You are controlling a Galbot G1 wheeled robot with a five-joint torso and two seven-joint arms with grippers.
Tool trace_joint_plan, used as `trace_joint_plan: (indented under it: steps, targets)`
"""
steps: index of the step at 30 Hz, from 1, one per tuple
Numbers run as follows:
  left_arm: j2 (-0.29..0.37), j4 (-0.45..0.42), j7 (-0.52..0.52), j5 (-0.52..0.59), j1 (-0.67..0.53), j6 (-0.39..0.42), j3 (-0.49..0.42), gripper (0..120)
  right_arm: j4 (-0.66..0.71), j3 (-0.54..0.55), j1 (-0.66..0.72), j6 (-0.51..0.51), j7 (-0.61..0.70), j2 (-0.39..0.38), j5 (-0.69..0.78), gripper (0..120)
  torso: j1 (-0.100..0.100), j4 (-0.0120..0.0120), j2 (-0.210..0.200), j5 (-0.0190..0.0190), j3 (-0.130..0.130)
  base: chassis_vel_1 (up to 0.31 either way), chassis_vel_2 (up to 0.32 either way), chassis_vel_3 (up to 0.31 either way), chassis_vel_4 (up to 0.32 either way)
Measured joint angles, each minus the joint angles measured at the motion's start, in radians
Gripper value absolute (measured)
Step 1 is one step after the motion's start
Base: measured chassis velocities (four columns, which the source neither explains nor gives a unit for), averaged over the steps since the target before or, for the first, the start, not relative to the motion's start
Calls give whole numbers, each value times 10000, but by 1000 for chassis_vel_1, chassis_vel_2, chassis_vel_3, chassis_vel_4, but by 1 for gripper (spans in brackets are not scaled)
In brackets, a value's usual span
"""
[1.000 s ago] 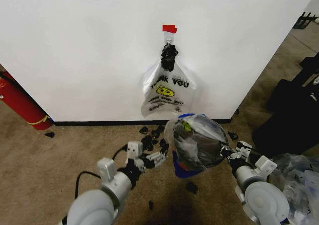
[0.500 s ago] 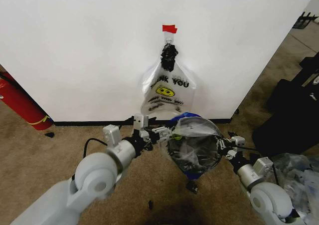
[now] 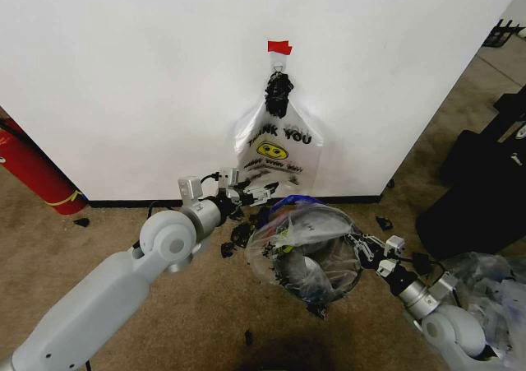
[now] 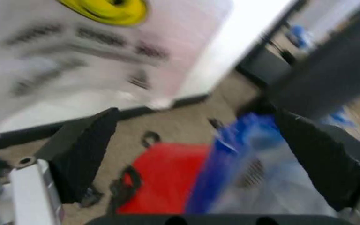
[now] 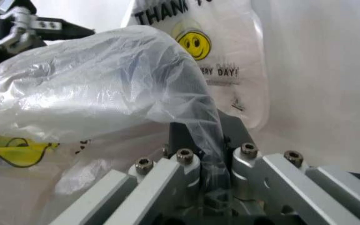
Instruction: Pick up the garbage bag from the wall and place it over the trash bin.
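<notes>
The garbage bag, clear crinkly plastic with a yellow print, billows over the trash bin just in front of the wall. My right gripper is shut on its right edge; the right wrist view shows plastic pinched between the fingers. My left gripper stands open up and left of the bag, close under the hanging smiley bag. In the left wrist view its dark pads are spread wide, with the trash bin's red body and blue rim beyond them. In the head view the bag covers the bin.
A "THANK YOU" smiley bag hangs on the white wall under red tape. A red fire extinguisher leans at the left. Black scraps litter the carpet. A black case and a heap of clear wrap lie at the right.
My left gripper has moved from beside the bag toward the wall. The garbage bag has sunk lower and to the left, still held by my right gripper.
</notes>
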State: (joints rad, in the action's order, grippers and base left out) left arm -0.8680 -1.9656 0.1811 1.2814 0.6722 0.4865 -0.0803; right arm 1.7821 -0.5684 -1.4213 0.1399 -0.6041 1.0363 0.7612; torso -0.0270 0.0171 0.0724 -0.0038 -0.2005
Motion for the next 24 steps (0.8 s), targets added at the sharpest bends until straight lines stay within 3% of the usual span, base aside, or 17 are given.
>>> trace_joint_plan:
  steps: [5,14,24]
  targets:
    - [93,314,-1054,-955,-332,535,-343,99,80,-88,-68,-29,95,-23,1,0,0,2,0,0,0,0,0,0,0]
    - [23,379,-1412,-1258,-428,663,-652,88,190,-164,-138,-62,192,1,11,0,0,2,0,0,0,0,0,0,0]
    - [-142,698,-1168,-1285,-590,401,-955,48,333,-167,-156,-126,358,80,67,0,0,1,0,0,0,0,0,0,0]
